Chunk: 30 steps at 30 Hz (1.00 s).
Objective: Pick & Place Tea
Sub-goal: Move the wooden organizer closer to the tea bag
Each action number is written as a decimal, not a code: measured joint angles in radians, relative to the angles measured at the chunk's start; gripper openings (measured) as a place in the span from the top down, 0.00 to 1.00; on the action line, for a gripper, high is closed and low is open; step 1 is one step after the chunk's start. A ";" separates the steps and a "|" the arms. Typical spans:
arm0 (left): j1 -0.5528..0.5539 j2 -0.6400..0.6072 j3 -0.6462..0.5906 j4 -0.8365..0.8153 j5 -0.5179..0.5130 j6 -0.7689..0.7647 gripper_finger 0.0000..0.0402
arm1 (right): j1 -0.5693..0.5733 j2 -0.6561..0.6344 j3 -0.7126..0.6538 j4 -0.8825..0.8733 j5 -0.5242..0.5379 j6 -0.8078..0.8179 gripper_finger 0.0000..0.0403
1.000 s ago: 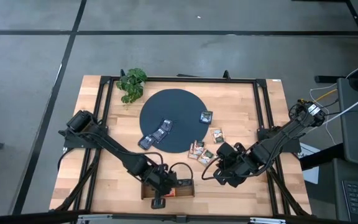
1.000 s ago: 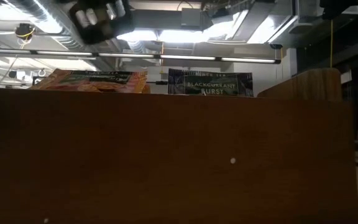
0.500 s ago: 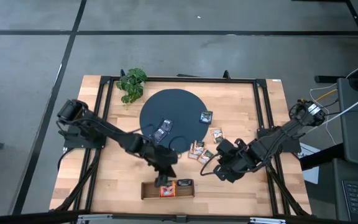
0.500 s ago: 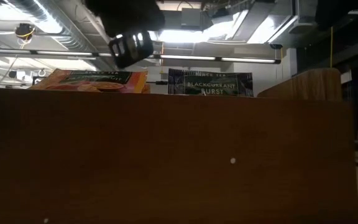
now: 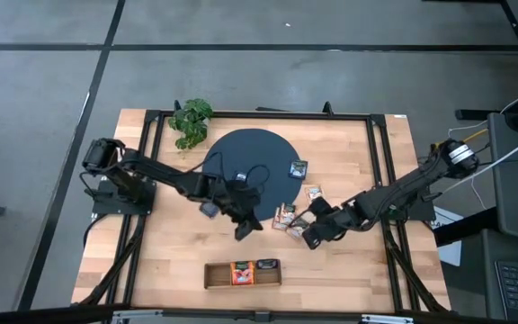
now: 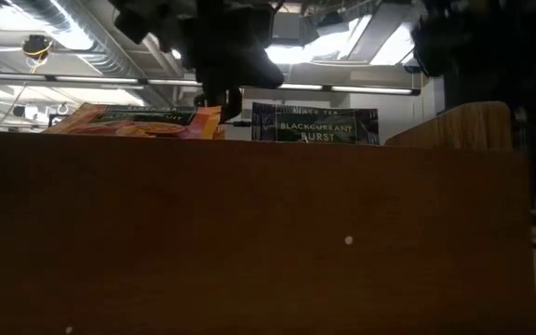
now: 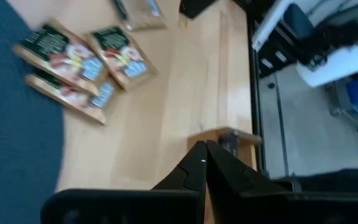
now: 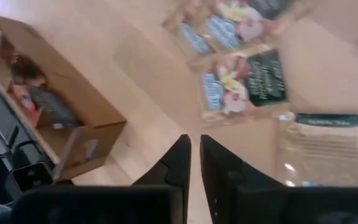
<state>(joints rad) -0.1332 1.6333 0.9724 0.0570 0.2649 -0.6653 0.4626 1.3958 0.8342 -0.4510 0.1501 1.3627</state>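
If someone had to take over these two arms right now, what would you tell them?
Left gripper: shut, empty, above the bare wood between the dark mat and the tray.
Right gripper: fingers nearly together, holding nothing, beside the loose sachets.
Done: an orange sachet and a dark sachet lie in the tray.
Left: three sachets on the mat, one at its lower left edge, and a cluster on the wood to the mat's right.

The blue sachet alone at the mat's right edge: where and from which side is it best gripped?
Probably from straight above, pinching two opposite edges: the blue sachet lies flat on the dark mat, with nothing touching it.
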 joint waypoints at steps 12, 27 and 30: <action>0.088 0.000 0.000 -0.058 0.057 -0.021 0.99 | -0.099 -0.033 -0.073 0.075 -0.056 -0.169 0.71; 0.140 -0.118 -0.001 -0.480 0.014 0.083 1.00 | -0.182 -0.032 -0.073 0.201 -0.110 -0.381 0.67; 0.157 -0.150 -0.017 -0.487 0.018 0.101 0.99 | -0.207 -0.032 -0.073 0.201 -0.110 -0.400 0.67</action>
<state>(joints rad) 0.0243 1.4833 0.9556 -0.4297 0.2826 -0.5648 0.2559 1.3636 0.7616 -0.2499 0.0402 0.9624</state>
